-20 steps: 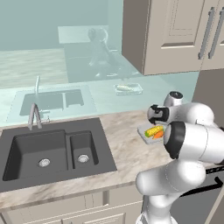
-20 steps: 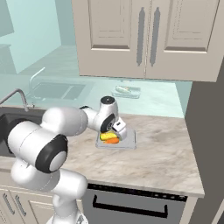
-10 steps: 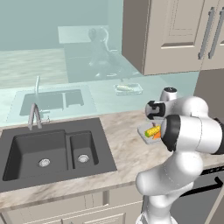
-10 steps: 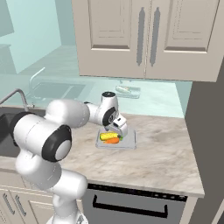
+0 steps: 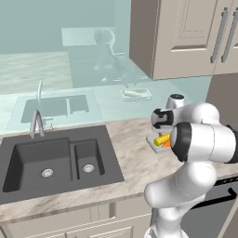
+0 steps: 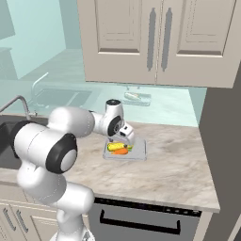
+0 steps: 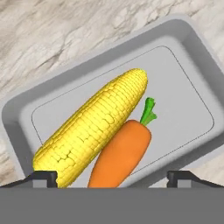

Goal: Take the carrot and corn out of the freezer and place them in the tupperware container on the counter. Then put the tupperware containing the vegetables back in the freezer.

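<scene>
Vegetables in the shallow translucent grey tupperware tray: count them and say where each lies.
2. The yellow corn cob and the orange carrot lie side by side, touching, inside the tray on the marbled counter. None seems hidden.

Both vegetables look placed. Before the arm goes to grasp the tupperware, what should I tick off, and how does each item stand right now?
1. Corn inside the tupperware container: ok.
2. Carrot inside it, lying against the corn: ok.
3. Gripper open and holding nothing: ok.
4. Container flat on the counter, well back from its edge: ok.
5. Fingertips placed astride a container rim: cannot tell.
6. Freezer door open for the return: cannot tell.
</scene>
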